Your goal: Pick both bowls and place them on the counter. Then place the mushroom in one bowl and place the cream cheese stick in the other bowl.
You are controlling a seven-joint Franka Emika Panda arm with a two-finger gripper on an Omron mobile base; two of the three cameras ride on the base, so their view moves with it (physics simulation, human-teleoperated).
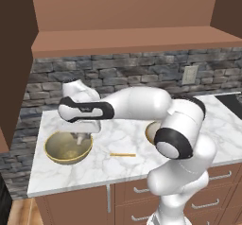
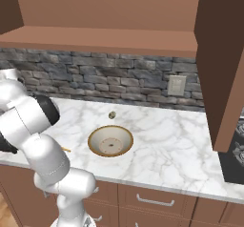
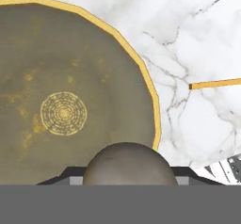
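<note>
Two bowls are already sitting on the counter (image 1: 118, 160), so the first half of the job looks done. The mushroom (image 3: 129, 164) is being carried between the fingers of the gripper (image 1: 80, 139): in the hand view its rounded grey-brown cap is sitting right at the fingertips, with the jaws part-way closed around it. It is hanging over the inside of the deep olive bowl (image 1: 68, 148), near the rim rather than over the ringed mark at the middle of the floor, and it is not yet lying in the bowl. My reading is that the drop into this bowl is the step now in hand.

The cheese stick (image 1: 123, 154) is lying flat on the marble just beside the olive bowl, between it and the shallow beige bowl (image 2: 110, 141), touching neither. The beige bowl is standing empty, further along the counter, so the stick is still waiting to be moved. A small dark knob (image 2: 112, 115) is resting on the marble behind the beige bowl, close to the stone wall (image 2: 95, 80).
</note>
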